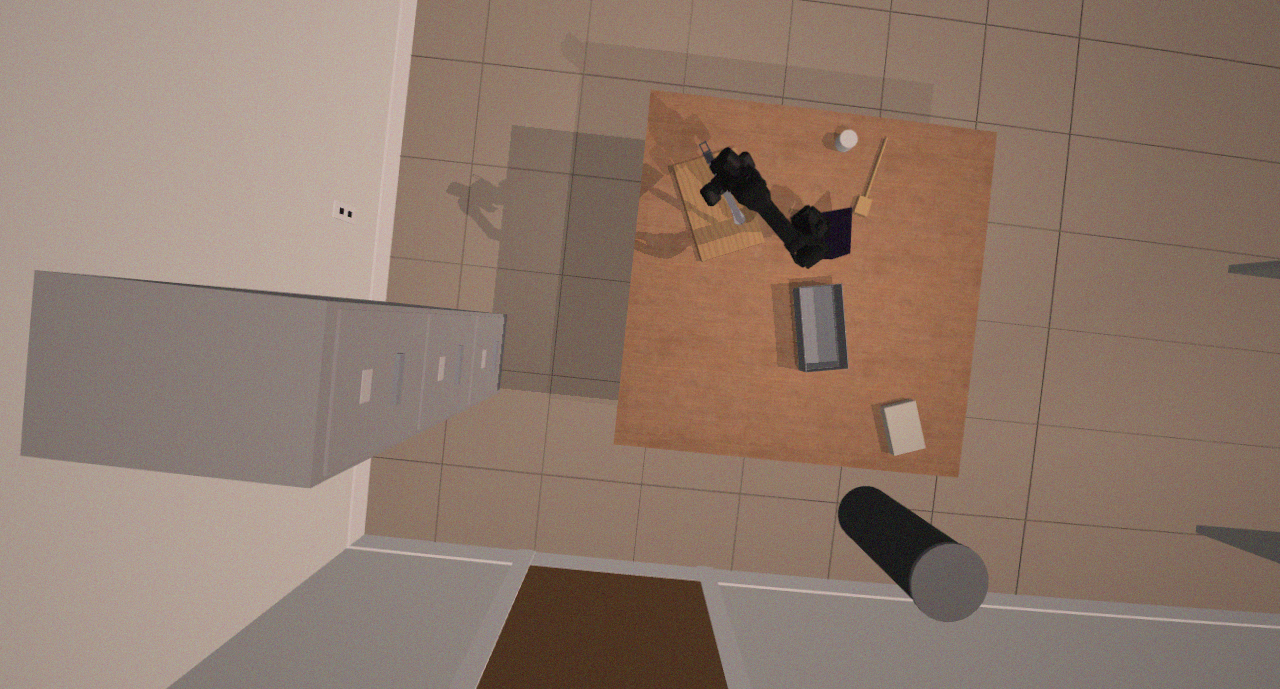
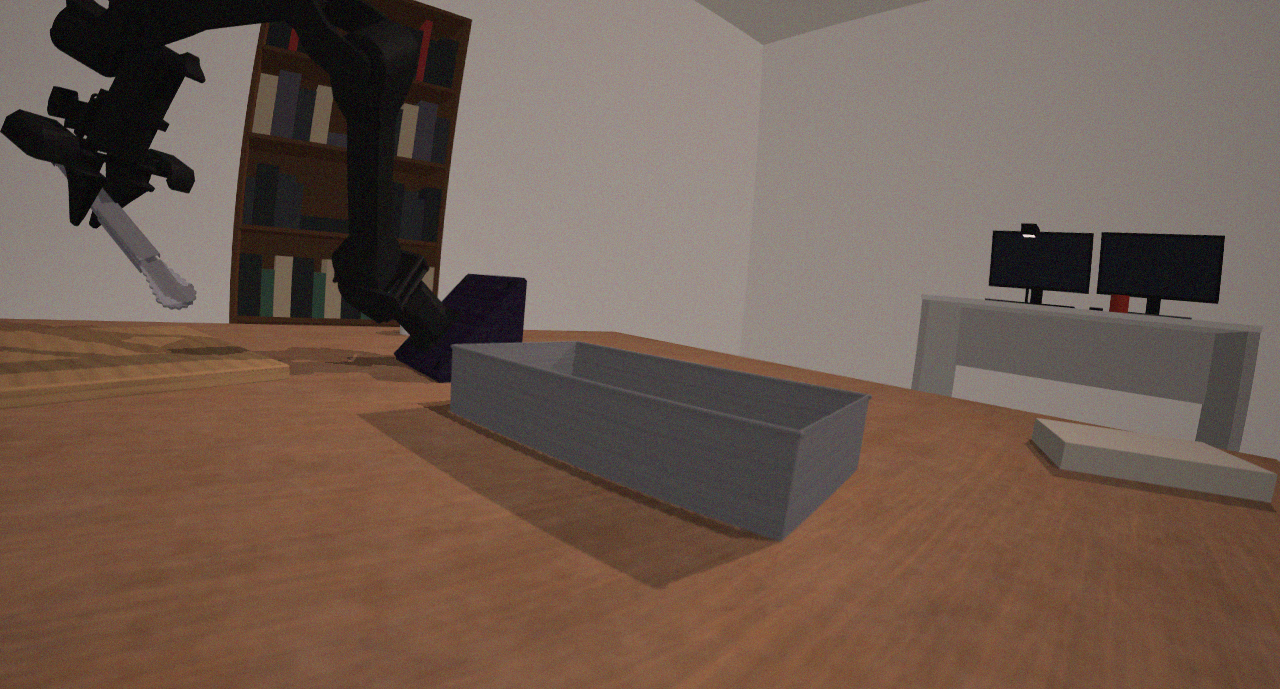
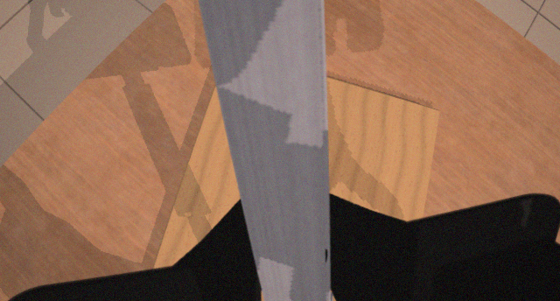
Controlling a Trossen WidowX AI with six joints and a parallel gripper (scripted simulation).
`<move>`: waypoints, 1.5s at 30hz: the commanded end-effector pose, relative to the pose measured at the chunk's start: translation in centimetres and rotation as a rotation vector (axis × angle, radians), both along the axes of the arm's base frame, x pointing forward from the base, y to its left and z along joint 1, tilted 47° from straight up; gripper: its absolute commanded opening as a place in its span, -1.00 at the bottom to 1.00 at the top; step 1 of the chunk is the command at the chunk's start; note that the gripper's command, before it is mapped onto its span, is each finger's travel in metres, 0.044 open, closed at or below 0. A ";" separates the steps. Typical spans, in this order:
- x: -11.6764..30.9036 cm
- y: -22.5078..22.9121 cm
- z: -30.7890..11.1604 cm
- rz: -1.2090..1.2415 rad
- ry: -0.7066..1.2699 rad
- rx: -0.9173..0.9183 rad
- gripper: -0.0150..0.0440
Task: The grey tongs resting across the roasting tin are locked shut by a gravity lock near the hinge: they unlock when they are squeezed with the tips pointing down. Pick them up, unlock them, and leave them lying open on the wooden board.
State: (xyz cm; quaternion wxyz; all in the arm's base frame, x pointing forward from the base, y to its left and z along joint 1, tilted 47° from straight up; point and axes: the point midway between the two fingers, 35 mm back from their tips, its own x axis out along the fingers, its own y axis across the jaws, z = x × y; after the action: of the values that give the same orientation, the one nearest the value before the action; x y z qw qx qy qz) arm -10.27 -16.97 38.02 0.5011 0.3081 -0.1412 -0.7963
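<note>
The grey tongs [image 1: 734, 209] [image 2: 129, 232] [image 3: 280, 117] are in the air, slanting down to the scalloped tips at the lower right in the exterior view. Their arms look together there. My gripper [image 2: 100, 203] [image 3: 276, 197] is shut on the arms of the tongs. It hangs well above the wooden board [image 1: 707, 237] [image 2: 241, 368] [image 3: 394, 135]. The hinge end shows past the gripper in the top view; the gripper hides the middle of the tongs there. The grey roasting tin [image 1: 844, 327] [image 2: 617, 443] stands on the table with nothing across it.
On the table [image 1: 716, 363] [image 2: 358, 551] are a pale block [image 1: 904, 427] [image 2: 1154, 457], a white cylinder [image 1: 846, 140] and a long-handled wooden tool [image 1: 862, 205]. The dark arm base [image 1: 837, 233] [image 2: 487, 313] stands between the board and that tool.
</note>
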 end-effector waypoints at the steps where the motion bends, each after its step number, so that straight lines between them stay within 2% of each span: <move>1: 0.1 -0.7 -0.5 0.054 -0.032 0.081 -1.00; 18: 2.0 -2.3 -2.2 0.279 -0.131 0.350 -1.00; 45: 1.7 -4.0 -3.7 0.282 -0.132 0.355 -1.00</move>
State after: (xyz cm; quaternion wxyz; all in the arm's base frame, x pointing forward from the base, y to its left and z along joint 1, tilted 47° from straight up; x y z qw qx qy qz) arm -8.45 -20.51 34.80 0.5372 0.4573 0.0138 -0.7086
